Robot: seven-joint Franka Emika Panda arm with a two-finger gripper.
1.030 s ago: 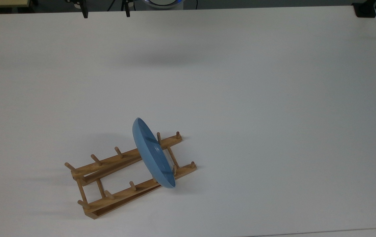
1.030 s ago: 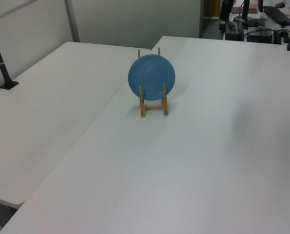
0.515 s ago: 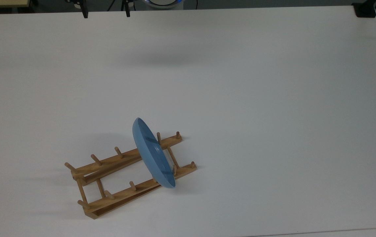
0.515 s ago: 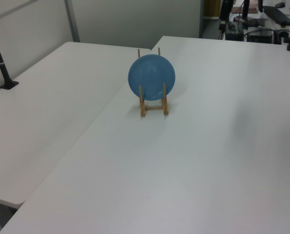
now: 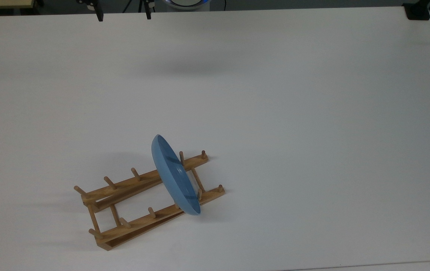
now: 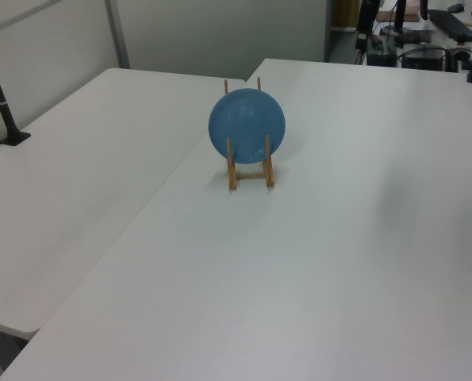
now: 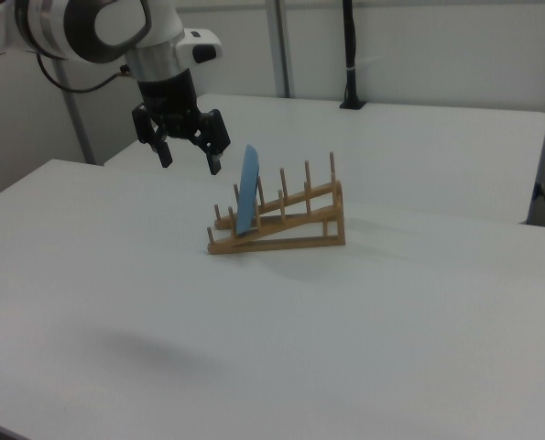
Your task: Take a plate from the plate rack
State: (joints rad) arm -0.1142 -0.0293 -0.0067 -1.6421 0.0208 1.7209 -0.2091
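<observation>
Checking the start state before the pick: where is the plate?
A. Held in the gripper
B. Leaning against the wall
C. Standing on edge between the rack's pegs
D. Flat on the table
C: the plate stands on edge in the plate rack, the open gripper apart from it.

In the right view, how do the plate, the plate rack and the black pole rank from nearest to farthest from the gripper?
From the open gripper:
1. plate, to the right view's lower right of it.
2. plate rack, stretching on rightward.
3. black pole, on the back table.
</observation>
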